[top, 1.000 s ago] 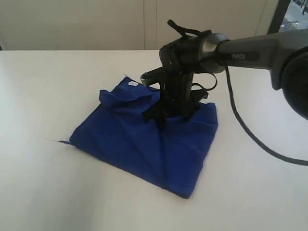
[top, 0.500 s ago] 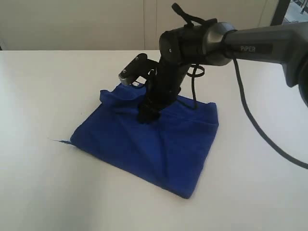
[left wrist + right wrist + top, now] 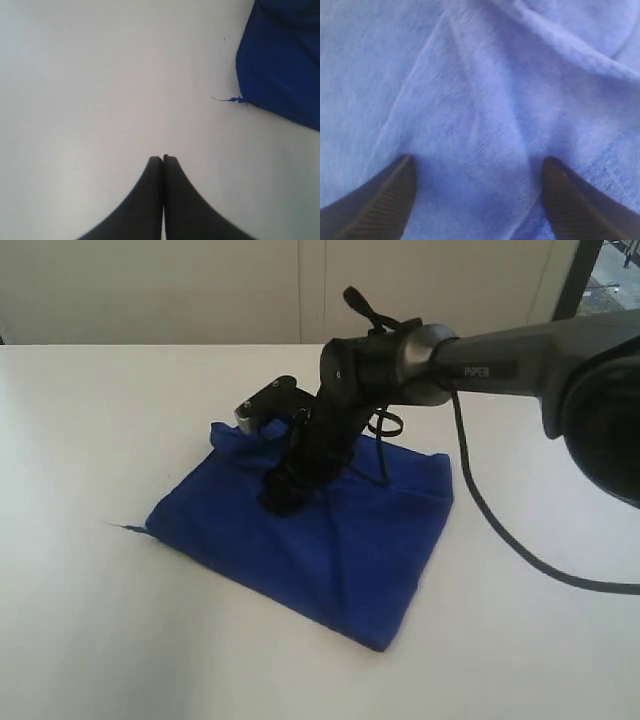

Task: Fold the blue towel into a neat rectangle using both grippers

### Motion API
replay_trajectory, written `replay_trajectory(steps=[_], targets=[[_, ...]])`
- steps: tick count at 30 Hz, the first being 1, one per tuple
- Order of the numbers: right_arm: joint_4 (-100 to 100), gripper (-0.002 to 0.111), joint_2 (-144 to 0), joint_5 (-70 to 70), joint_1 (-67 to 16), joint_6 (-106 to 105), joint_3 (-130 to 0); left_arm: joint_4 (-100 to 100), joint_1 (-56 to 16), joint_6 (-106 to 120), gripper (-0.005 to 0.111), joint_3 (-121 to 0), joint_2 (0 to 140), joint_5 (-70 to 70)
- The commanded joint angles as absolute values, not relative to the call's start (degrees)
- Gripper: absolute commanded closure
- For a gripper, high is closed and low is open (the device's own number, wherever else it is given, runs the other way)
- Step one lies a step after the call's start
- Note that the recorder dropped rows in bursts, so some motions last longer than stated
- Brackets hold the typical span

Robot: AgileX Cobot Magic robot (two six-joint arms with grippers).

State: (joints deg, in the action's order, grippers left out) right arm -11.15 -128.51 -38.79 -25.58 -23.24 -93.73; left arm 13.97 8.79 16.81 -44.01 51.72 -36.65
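Towel (image 3: 330,540) lies roughly folded on the white bench (image 3: 100,420). Right tool (image 3: 280,502), spread wide, has slid sideways across it, likely smoothing creases. Left tool (image 3: 163,159), pressed together, hovers over bare bench near the towel's corner.

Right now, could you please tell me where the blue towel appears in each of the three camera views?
Exterior view: the blue towel lies mid-table, under the right gripper.
Left wrist view: only one corner shows at the frame's edge, beyond the shut left gripper.
Right wrist view: it fills the frame between the open fingers.
Shared landmark: the loose thread at the towel's corner, in the exterior and left wrist views.
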Motion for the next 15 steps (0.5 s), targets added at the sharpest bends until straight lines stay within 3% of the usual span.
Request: replay_trajectory(steps=[1,7,15], targets=[[-7.2,0.041,-130.7,-36.5,-25.3,-4.1,-93.2,14.6,9.1,16.6,0.107,-43.7,51.4,-37.0],[0.0,0.041,-130.7,-35.5,-25.3,20.1,-93.2,14.6,9.1,16.7,0.107,-43.7,51.4,-37.0],[4.1,0.041,-125.1,-39.5,-25.3,18.5,-94.9,14.6,9.1,16.7,0.107,-43.7,51.4,-37.0]])
